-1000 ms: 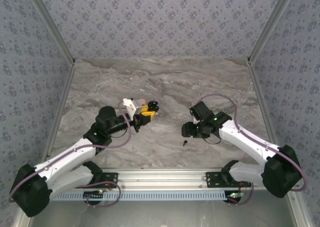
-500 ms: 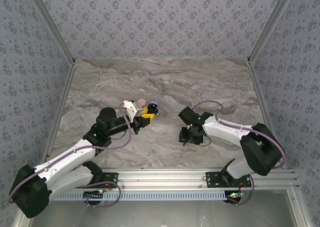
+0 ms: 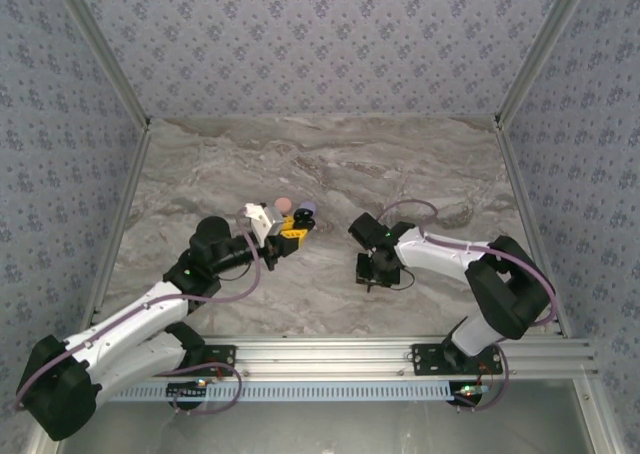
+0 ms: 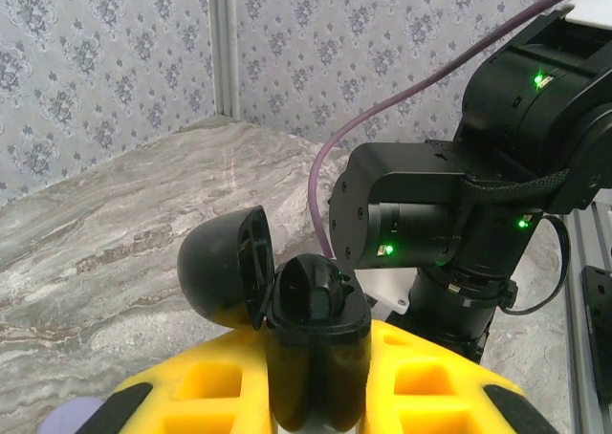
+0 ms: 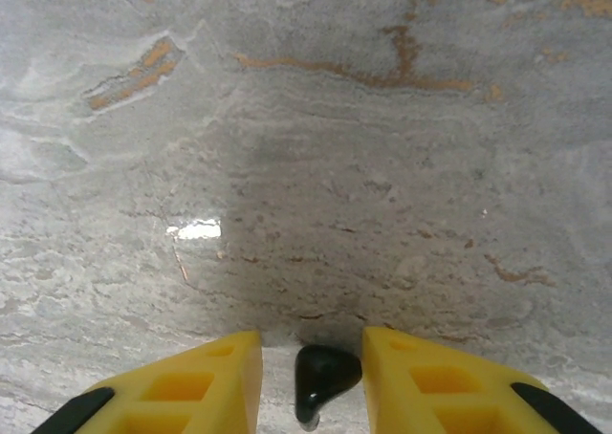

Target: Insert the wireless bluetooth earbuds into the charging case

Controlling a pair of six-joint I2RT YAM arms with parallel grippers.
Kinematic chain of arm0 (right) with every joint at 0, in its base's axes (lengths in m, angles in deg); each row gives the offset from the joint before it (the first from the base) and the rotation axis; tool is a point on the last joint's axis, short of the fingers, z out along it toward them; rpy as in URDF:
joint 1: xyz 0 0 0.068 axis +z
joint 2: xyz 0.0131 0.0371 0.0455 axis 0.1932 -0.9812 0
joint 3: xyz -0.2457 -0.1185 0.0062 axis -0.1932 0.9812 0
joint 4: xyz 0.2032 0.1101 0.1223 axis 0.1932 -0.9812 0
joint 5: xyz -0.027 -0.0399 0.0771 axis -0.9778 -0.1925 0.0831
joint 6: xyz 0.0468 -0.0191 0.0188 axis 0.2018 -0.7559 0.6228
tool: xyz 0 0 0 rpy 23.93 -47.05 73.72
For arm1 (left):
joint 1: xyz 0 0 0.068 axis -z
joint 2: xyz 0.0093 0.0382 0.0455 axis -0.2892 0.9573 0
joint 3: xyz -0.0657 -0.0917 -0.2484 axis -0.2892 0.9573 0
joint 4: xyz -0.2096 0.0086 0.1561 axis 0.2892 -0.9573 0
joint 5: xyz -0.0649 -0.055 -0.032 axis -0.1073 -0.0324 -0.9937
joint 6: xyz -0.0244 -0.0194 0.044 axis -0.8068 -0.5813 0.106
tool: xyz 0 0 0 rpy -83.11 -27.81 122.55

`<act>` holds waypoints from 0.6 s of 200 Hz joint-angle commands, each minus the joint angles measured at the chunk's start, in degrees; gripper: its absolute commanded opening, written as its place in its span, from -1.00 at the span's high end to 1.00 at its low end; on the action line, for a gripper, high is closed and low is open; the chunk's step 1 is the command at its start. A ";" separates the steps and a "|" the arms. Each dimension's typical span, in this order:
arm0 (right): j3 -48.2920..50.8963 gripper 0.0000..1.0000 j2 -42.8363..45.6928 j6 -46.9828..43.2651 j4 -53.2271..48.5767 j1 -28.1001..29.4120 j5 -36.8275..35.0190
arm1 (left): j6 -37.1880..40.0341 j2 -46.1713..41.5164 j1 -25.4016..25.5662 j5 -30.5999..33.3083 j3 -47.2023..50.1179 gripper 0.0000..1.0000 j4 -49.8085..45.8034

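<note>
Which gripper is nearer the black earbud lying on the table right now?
Right. The right gripper straddles the black earbud, one finger on each side. The left gripper is well off to the left in the top view, holding the charging case.

The left arm [image 3: 130, 319] and right arm [image 3: 440, 256] share one build: slim white link shells joined by bulky, rounded black joint housings [image 3: 212, 236], with a thin purple cable [image 3: 405, 206] looping beside each wrist. The fingers [image 5: 191, 386], at six o'clock in both wrist views, are bright yellow blocks with moulded rectangular pockets and black outer corners. At two o'clock in the left wrist view, the right arm's black housing carries small green lights [image 4: 390, 250].
</note>
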 commanded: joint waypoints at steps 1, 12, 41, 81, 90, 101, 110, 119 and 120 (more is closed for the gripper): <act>-1.13 0.35 -1.73 0.75 -0.20 0.51 -0.98 | 1.10 -1.02 0.32 -1.00 -0.11 1.00 0.20; -1.31 0.40 -2.01 0.44 -0.43 0.64 -1.02 | 1.01 -1.01 0.33 -0.99 -0.11 1.00 0.13; -1.49 0.50 -1.11 -0.23 -0.78 0.70 -1.84 | 0.81 -1.10 0.26 -0.74 -0.12 1.00 -0.10; -3.30 0.54 7.32 -2.72 -1.93 0.89 -7.28 | -0.11 -0.86 0.32 -0.49 -0.44 1.00 0.61; -4.30 0.54 9.95 -3.78 -2.49 0.77 -8.52 | -0.37 -0.54 0.32 -0.47 -0.63 1.00 1.04; -6.02 0.54 13.12 -4.65 -3.43 0.70 -9.87 | -0.88 0.05 0.33 -0.47 -0.88 1.00 1.96; -7.47 0.55 16.03 -5.65 -3.79 0.58 -10.25 | -1.26 0.68 0.33 -0.47 -1.13 1.00 3.07; -9.09 0.55 18.79 -6.46 -3.64 0.50 -10.76 | -1.71 1.60 0.26 -0.63 -1.40 1.00 4.26; -9.33 0.54 18.93 -6.55 -3.57 0.45 -10.79 | -1.78 1.70 0.25 -0.64 -1.46 1.00 4.37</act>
